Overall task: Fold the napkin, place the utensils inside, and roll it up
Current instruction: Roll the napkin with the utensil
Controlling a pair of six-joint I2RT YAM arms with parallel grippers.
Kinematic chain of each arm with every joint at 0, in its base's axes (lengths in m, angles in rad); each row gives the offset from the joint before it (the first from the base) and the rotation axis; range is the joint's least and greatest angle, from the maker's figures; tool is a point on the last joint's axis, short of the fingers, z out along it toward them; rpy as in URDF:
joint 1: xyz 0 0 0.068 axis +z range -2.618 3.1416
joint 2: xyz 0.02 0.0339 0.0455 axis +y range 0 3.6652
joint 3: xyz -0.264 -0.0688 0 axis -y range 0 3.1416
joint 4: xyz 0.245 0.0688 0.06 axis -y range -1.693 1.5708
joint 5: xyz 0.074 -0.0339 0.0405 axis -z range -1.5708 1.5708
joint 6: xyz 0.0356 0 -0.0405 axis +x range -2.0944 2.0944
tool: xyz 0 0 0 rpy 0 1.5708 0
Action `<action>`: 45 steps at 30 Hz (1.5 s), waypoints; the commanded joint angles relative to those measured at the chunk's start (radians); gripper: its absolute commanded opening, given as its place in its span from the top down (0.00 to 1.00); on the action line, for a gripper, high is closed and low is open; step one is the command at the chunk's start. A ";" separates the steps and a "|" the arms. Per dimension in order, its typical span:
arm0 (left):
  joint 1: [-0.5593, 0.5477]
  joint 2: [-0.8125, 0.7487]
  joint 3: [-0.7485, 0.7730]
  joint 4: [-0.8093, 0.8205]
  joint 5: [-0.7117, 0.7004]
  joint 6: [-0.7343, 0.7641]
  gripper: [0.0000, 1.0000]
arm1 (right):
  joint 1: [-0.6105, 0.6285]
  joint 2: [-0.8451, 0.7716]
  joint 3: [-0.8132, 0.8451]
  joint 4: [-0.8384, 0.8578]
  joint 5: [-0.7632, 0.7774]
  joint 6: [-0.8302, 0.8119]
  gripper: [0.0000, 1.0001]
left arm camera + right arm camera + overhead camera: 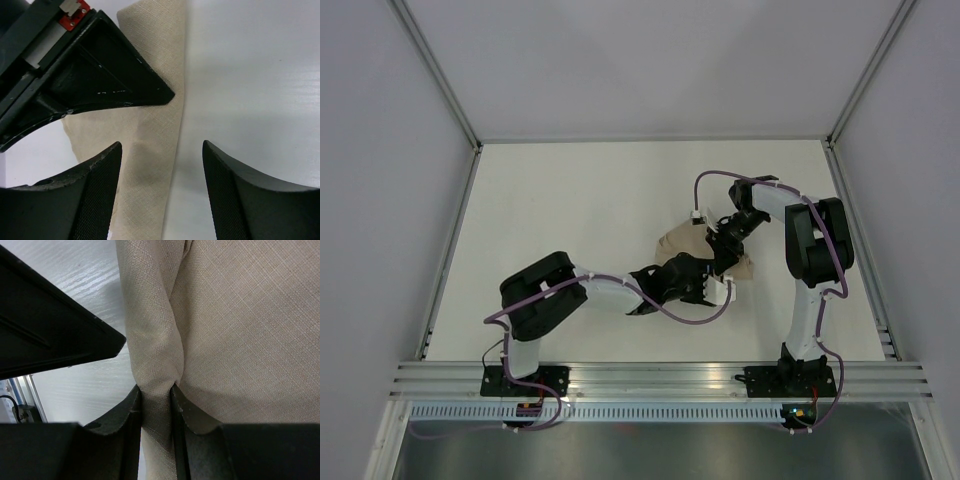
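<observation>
The beige napkin [682,243] lies bunched on the white table at centre right, mostly covered by both arms. My right gripper [156,392] is shut on a pinched fold of the napkin [235,325]; it sits near the napkin's middle. My left gripper [161,165] is open just above a strip of the napkin [150,125], whose edge runs between its fingers; it is at the napkin's near edge [705,290]. The other gripper's finger shows dark in each wrist view. No utensils are in view.
The white table [570,220] is walled by grey panels with metal rails on the left, right and back. An aluminium rail [660,375] carries both arm bases at the near edge.
</observation>
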 commanded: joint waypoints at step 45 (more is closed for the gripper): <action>0.146 0.232 0.460 -0.739 0.353 -0.090 0.98 | -0.016 0.039 -0.002 0.150 0.130 0.041 0.54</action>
